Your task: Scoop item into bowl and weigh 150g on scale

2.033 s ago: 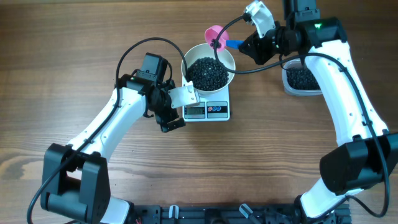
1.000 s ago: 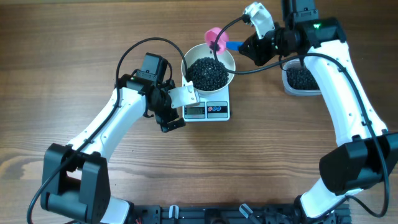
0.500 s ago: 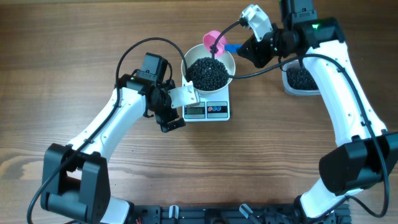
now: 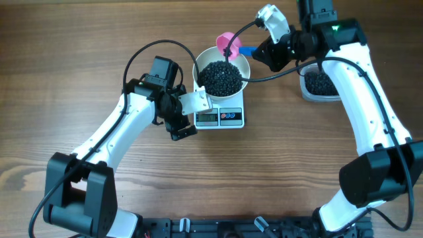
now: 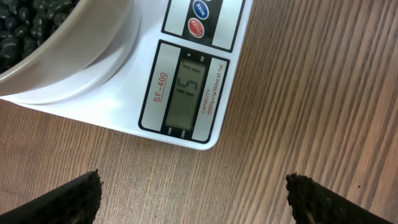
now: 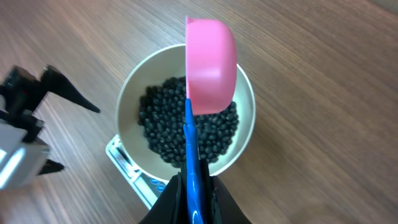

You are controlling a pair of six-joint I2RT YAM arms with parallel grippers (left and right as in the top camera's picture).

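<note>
Displacement is seen only in the pink scoop (image 4: pixel 227 43), now brought over the rim of the bowl (image 4: pixel 198 65) and clenched by its handle in the right gripper (image 6: pixel 191 194). The item (image 4: pixel 221 78) is heaped in the bowl on the scale (image 4: pixel 221 119), beside which the left gripper (image 5: pixel 196 198) is held released; a final top-up is judged to be under way.

You see a bench (image 4: pixel 79 39) of matt brown wood with fine grain, scale (image 5: pixel 180 81) in smooth glossy white plastic, bowl (image 6: pixel 129 115) smooth white with soft sheen, item (image 6: pixel 161 130) as shiny black pellets, scoop (image 6: pixel 211 62) of smooth pink plastic, blue-handled, tub (image 4: pixel 305 89) clear plastic
</note>
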